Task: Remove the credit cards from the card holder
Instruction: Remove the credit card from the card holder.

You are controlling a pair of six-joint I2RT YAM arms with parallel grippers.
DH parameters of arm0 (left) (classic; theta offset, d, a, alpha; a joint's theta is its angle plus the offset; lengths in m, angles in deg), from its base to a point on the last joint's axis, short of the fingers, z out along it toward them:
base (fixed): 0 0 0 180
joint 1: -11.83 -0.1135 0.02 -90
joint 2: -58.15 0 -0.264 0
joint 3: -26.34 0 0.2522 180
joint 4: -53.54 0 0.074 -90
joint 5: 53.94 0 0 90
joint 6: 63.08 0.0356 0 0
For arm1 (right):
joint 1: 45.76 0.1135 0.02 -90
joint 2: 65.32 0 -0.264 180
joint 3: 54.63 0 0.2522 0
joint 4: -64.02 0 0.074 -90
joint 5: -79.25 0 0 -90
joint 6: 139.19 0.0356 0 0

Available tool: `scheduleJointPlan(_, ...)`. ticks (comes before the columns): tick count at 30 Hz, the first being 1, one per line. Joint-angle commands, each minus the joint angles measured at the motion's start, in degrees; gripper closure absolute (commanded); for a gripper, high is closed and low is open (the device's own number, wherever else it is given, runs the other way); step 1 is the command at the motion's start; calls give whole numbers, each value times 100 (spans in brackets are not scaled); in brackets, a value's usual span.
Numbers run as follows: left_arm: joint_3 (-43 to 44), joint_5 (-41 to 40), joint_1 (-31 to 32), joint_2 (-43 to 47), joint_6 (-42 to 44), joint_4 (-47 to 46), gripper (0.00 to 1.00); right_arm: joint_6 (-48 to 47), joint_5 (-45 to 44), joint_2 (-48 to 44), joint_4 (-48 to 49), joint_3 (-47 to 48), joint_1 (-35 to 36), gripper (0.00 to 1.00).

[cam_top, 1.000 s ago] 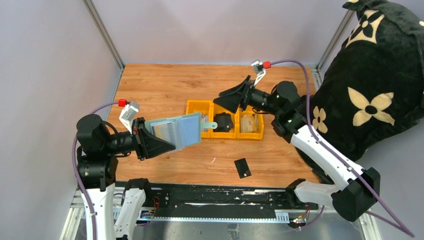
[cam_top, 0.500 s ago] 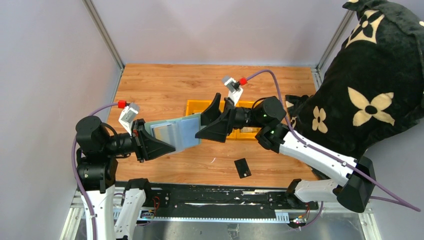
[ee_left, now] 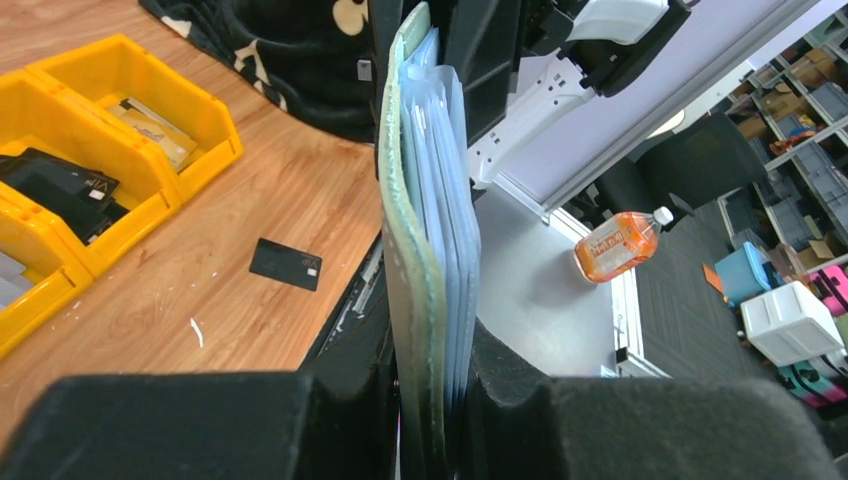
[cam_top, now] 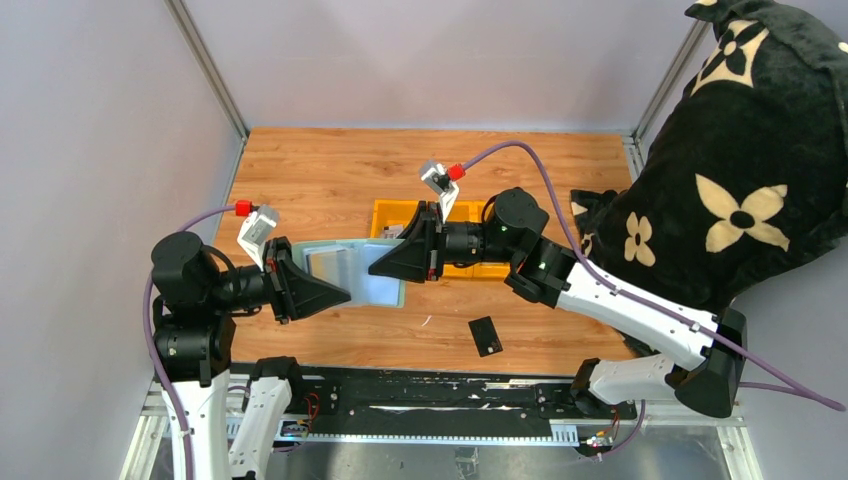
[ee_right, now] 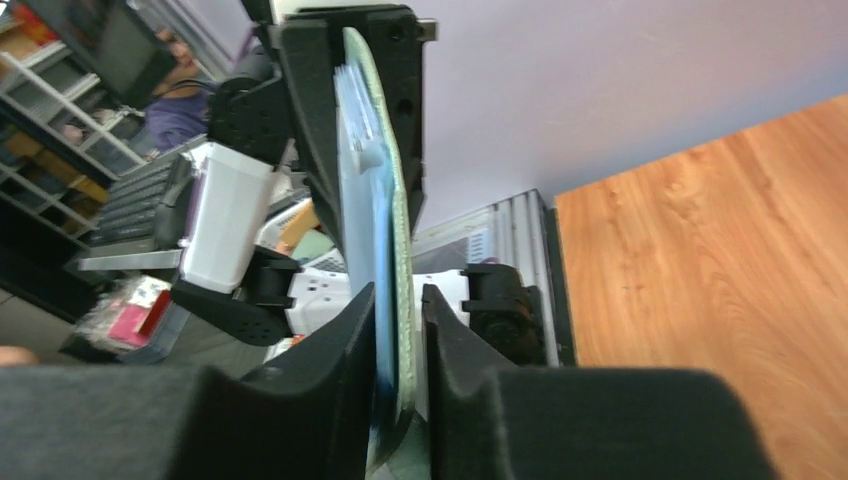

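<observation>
My left gripper (cam_top: pixel 332 278) is shut on the near end of the pale grey-green card holder (cam_top: pixel 358 270), holding it in the air, left of the yellow bins. In the left wrist view the card holder (ee_left: pixel 425 200) stands edge-on between the jaws of that gripper (ee_left: pixel 432 372), blue pockets to the right. My right gripper (cam_top: pixel 385 262) has hold of the holder's far end. In the right wrist view its jaws (ee_right: pixel 398 330) pinch the card holder (ee_right: pixel 372 200). One black credit card (cam_top: pixel 485 335) lies flat on the wood, also seen as the black card (ee_left: pixel 285 264).
A row of yellow bins (cam_top: pixel 392 212) sits mid-table behind the right gripper; one bin (ee_left: pixel 228 140) holds a card, another a black lump (ee_left: pixel 60 185). A big black plush bag with cream flowers (cam_top: pixel 740 150) fills the right side. An orange bottle (ee_left: pixel 615 245) lies off the table.
The right arm swung left from above the bins to the holder's free end, and its jaws narrowed around it. The left gripper kept its hold; the holder stayed in the air.
</observation>
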Motion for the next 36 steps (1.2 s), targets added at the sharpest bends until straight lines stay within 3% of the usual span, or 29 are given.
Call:
scheduleJointPlan(1,135,-161,-1,61,-48,-94,72,-418,-699,-43,-711,208,109,84)
scheduleJointPlan(3,133,-123,-1,53,-76,-94,57,-589,-955,-161,-884,167,101,93)
scheduleJointPlan(6,137,7,-1,45,-108,-90,51,-693,-1202,-367,-943,49,15,100)
scheduleJointPlan(18,143,428,-1,43,-87,-91,64,-701,-759,-514,-808,-87,-115,100)
scheduleJointPlan(36,123,325,-1,15,-270,-517,62,-994,-319,-801,-968,-185,-190,100)
